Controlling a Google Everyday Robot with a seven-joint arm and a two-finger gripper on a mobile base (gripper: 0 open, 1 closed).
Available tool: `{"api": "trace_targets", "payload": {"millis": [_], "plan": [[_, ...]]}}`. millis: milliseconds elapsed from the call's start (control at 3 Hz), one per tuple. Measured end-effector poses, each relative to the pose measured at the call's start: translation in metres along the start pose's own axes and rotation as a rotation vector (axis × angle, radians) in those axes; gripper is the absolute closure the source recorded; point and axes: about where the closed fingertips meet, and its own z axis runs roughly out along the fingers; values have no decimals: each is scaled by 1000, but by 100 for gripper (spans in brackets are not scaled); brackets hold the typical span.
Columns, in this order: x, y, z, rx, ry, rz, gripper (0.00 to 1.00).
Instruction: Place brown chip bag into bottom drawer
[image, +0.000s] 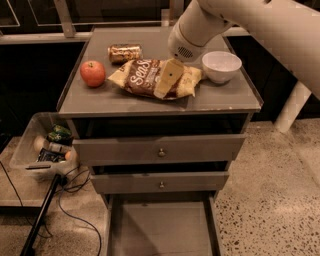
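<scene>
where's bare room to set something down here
Bare: front-left of the cabinet top, by the apple, and the bottom drawer floor. Crowded: mid-top, where the tool hangs over the brown chip bag, between can and bowl.

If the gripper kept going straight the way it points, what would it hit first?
Probably the brown chip bag, lying right under the gripper on the cabinet top; it may already touch.

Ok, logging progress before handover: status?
Gripper at crinkly dark-brown chip bag. Bag flat on grey cabinet top. Lowest grey drawer pulled open. White round bowl close beside bag.
</scene>
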Motion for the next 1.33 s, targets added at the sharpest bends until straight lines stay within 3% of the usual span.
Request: {"api": "trace_targets", "payload": {"millis": [667, 1333], "plan": [[6, -16, 34, -44, 2, 44, 0], [12, 9, 58, -130, -8, 64, 0]]}}
